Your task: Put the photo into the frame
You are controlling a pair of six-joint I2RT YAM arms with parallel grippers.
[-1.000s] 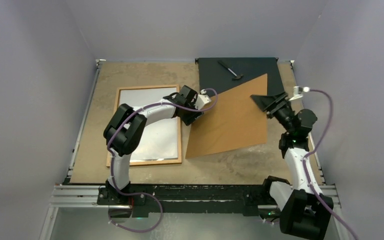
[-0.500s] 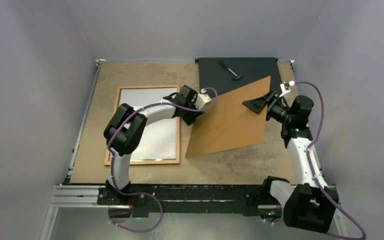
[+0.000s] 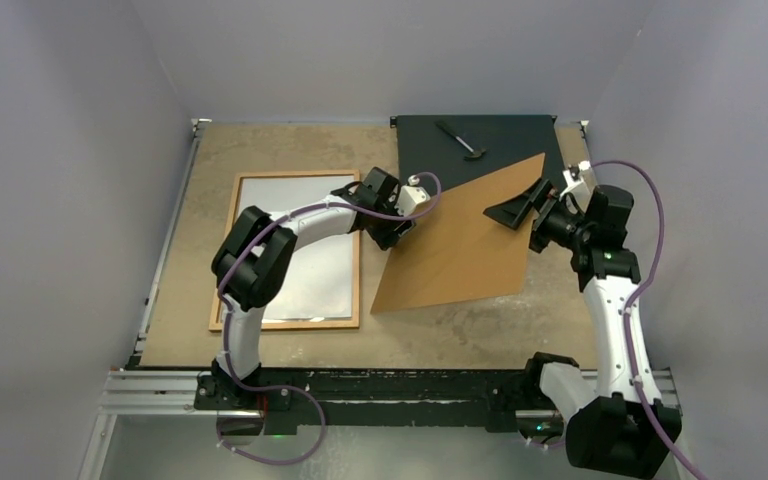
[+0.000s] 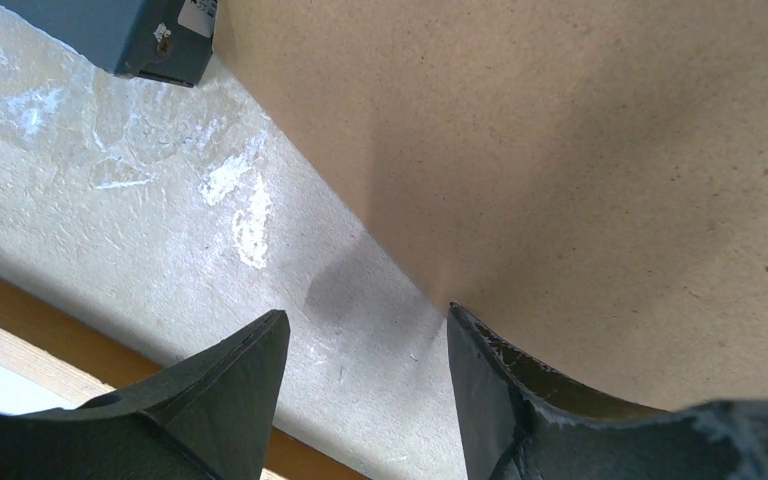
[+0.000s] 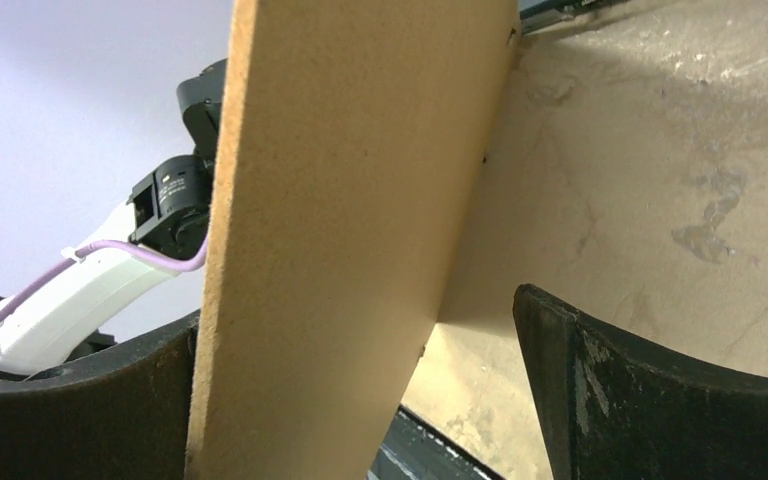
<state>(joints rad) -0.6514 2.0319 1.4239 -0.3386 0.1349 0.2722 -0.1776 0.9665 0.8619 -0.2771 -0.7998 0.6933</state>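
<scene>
Scuffed table (image 3: 260, 150), arms bent inward — left tool (image 3: 391, 238), right tool (image 3: 516, 205) at tilted board (image 3: 460, 255)

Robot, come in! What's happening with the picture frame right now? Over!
Both jaws open: right gripper straddles the tilted hardboard sheet, left gripper at its other edge. Wooden frame lies flat, white sheet inside. Hardboard not yet on frame.

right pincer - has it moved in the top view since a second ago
Yes: the right pincer has shifted left, farther over the hardboard sheet, judged against the black box's right edge.
</scene>
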